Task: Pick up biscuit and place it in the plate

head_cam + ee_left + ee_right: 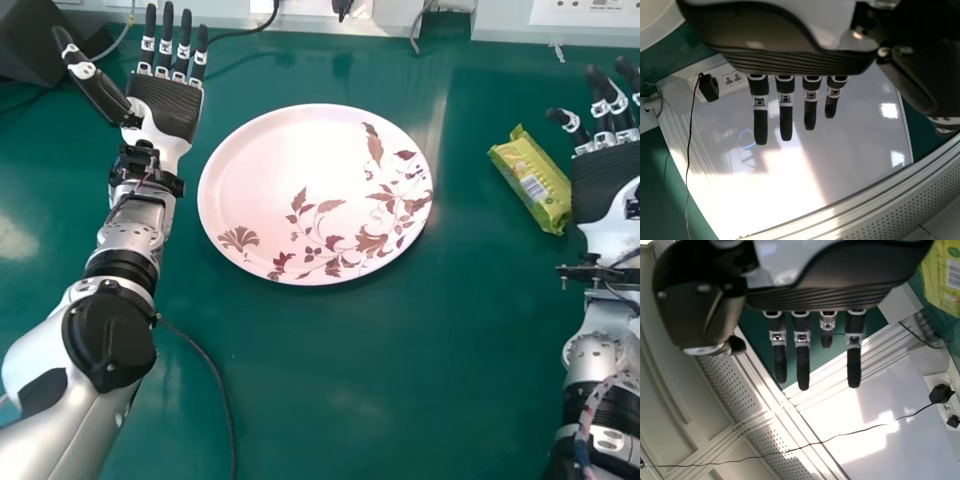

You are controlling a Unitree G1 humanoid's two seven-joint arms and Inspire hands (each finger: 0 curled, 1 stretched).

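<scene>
Head view: A round, glossy pinkish-white plate (290, 165) sits on a smooth green tabletop (360, 390), its rim slightly raised and its leaf-and-flower print in brown and maroon sweeping from one o'clock around to eight. The biscuit (532, 182), sealed in a crinkled yellow-green wrapper with a white label patch, lies outside the plate at three o'clock. The robot's right hand (604, 190) rests just beyond it on that same side, its black fingers apart and slightly bent around nothing; whether palm and wrapper touch cannot be told. At ten o'clock from the plate, the left hand (165, 108) extends with ribbed black palm, straight fingers and thumb spread wide. A thin black cable (215, 375) curves across the green surface at seven o'clock.

Left wrist view: The left hand's fingers stretch straight and apart against a shiny pale panel (850, 150), framed by ridged metal and a perforated strip. A matte black plug (709, 87) sits in a white socket plate.

Right wrist view: The right hand's fingers hang apart, one looking shorter, with the biscuit's shiny wrapper and striped barcode near the palm's edge.
</scene>
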